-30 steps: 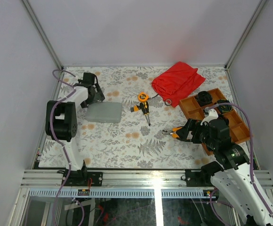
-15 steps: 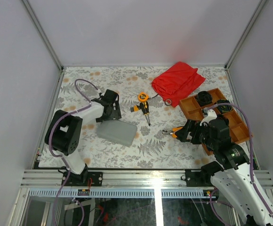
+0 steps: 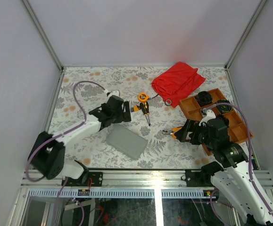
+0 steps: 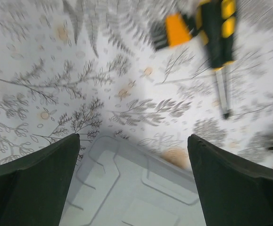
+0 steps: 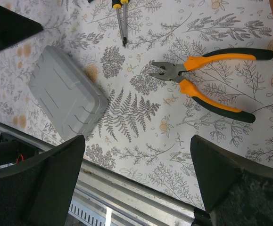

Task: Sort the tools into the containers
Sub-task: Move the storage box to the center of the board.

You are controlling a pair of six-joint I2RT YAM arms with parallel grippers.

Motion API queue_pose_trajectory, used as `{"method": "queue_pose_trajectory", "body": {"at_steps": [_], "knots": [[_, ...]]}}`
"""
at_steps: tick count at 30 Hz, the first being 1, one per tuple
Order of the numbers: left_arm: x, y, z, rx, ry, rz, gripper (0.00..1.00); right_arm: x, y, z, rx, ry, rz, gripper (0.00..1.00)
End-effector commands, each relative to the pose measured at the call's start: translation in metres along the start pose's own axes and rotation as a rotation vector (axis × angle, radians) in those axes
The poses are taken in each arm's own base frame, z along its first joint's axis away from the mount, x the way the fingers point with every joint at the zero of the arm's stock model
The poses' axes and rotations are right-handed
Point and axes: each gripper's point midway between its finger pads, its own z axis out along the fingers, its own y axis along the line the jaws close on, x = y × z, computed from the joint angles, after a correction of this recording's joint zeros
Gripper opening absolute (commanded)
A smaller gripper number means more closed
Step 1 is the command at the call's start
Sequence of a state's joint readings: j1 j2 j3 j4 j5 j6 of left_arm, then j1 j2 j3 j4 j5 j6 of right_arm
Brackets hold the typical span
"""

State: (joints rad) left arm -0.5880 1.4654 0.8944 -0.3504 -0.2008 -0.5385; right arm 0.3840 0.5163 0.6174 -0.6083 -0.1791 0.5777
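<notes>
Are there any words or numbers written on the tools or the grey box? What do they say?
No text can be read anywhere.
grey case: plain moulded lid, no lettering visible.
pliers: orange and black handles, no readable marking.
screwdrivers and tape measure: too small, and blurred in the left wrist view.
orange-brown tray: nothing readable.

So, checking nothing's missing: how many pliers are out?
1: pliers on the table in front of the right arm, beside the brown tray. More could hide under the red cloth.

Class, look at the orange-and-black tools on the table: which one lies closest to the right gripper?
The orange-handled pliers lie directly below the open right gripper. The screwdriver and tape measure sit farther off, mid-table.
</notes>
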Motion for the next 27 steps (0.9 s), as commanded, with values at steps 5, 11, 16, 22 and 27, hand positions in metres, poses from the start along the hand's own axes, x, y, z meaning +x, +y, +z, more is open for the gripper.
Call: {"method": "queue_pose_trajectory", "body": {"at_steps": [5,11,16,22,27], "knots": [[-0.063,0.007,-0.084,0.059,-0.318,-0.171,1.00,-0.007,0.007,0.014,-0.037,-0.015,0.029,0.99],[-0.053,0.029,-0.134,0.080,-0.370,-0.259,1.00,-0.004,0.007,0.034,-0.043,0.034,0.034,0.98],[-0.024,0.038,-0.149,0.140,-0.338,-0.338,1.00,-0.004,0.014,0.053,-0.056,0.064,0.030,0.96],[0.013,0.054,-0.141,0.124,-0.274,-0.411,1.00,0.009,0.050,0.080,-0.068,0.115,-0.079,0.95],[0.029,0.056,-0.137,0.153,-0.251,-0.491,1.00,0.020,0.081,0.100,-0.121,0.143,-0.144,0.94]]}}
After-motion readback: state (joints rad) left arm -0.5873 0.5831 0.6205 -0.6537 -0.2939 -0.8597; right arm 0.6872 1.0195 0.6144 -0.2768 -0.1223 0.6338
